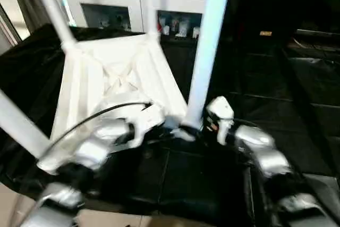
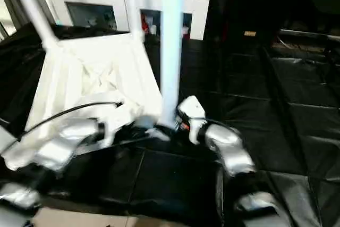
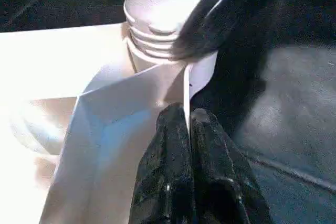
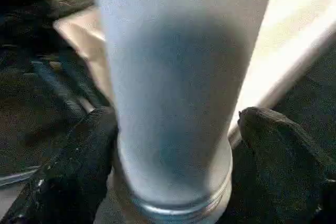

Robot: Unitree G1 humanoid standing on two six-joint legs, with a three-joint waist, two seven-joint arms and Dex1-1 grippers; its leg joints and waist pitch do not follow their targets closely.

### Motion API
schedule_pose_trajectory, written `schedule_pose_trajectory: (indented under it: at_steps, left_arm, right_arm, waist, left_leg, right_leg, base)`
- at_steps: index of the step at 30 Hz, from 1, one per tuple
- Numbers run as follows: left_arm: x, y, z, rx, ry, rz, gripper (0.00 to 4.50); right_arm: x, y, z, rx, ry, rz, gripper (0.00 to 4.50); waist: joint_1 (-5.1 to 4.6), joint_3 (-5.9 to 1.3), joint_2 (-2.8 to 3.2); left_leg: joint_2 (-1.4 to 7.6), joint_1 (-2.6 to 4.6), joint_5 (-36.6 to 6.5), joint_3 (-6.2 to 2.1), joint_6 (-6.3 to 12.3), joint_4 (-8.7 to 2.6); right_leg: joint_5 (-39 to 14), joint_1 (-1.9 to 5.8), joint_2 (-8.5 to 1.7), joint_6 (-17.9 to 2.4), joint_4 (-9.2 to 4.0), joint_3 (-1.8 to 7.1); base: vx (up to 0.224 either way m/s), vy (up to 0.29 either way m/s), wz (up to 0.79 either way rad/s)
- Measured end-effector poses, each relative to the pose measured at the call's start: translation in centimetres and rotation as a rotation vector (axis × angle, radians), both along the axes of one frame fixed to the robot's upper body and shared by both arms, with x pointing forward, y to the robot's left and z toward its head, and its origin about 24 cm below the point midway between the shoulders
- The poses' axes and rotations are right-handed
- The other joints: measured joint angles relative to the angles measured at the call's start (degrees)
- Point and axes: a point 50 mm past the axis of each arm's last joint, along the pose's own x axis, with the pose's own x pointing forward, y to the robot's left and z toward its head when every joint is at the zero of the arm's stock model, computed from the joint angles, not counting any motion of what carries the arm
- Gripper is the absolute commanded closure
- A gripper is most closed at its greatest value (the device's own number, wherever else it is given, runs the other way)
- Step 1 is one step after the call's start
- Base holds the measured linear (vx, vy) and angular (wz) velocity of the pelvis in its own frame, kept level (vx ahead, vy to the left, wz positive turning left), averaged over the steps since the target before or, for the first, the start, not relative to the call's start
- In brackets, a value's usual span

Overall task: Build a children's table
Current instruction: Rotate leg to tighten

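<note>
In the left eye view, the children's table (image 1: 114, 81) is seen lying upside down on the big black-sheeted table (image 1: 297, 131), its ribbed underside facing up. Four legs are seen standing up from its corner sockets, so the assembly is judged nearly complete. The near leg (image 1: 207, 46), between the two arms, is the one being worked on; how fully it is seated cannot be told.

In the right eye view, the same all-white top and long tapered legs are shown, with a white cabinet (image 2: 122, 3) behind. The right gripper (image 2: 178, 123) is placed at the base of the near leg.

In the left wrist view, the left gripper (image 3: 188, 124) is seen pinched closed on the thin rim of the tabletop, right beside the corner socket, where the leg's ribbed end is seen above the socket.

In the right wrist view, the two black fingers (image 4: 79, 166) are seen spread on either side of the leg just above its ribbed end, with gaps showing; the leg is not judged to be clamped.
</note>
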Motion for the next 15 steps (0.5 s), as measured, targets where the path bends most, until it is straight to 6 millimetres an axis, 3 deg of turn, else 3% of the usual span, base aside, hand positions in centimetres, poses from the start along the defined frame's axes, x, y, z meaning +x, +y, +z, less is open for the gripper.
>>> schedule_pose_trajectory:
  at_steps: [5,15]
  left_arm:
    - [-0.26,0.60,0.22,0.009,0.007,-0.026,4.50]
    - [-0.37,0.64,0.30,0.011,0.012,-0.028,4.50]
  right_arm:
    - [-0.55,-0.31,0.02,-0.019,0.016,0.101,0.54]
    - [-0.69,-0.16,-0.16,-0.016,0.024,0.125,0.54]
  waist:
    - [-0.09,0.13,-0.53]
    - [0.04,0.15,-0.57]
  left_leg:
    - [-0.01,0.00,0.2,0.02,0.29,0.01]
    - [0.00,0.03,0.2,0.02,0.31,0.00]
  right_leg:
    - [0.0,0.00,0.00,0.0,-0.06,0.00]
    - [0.0,0.00,0.00,0.0,-0.06,-0.02]
  base:
    - [0.000,0.000,0.00]
    - [0.000,0.000,0.00]
